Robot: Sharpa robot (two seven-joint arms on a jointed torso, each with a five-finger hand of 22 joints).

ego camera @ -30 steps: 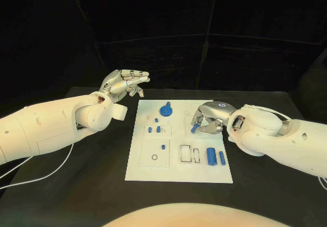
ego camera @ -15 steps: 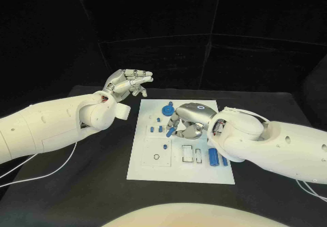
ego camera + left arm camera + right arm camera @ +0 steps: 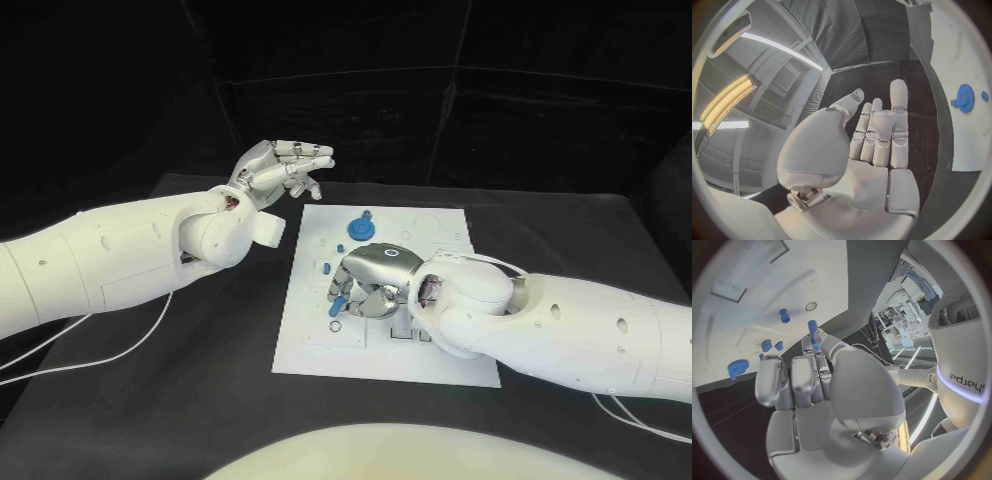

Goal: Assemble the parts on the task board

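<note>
The right hand (image 3: 372, 280) pinches a blue peg (image 3: 812, 330) over the task board (image 3: 433, 360); the left hand (image 3: 283, 168) hovers empty, fingers loosely curled, above the counter (image 3: 173, 400). No legible labels on the board.

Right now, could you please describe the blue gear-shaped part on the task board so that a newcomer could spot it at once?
Start from the white task board in the middle of the black table. Look to the board's far end, beyond the right hand, which holds a blue peg in its fingers. There sits the blue gear: unlike the small slim blue pieces nearer in, it is round, broad and toothed, with a knob at its far edge.
</note>
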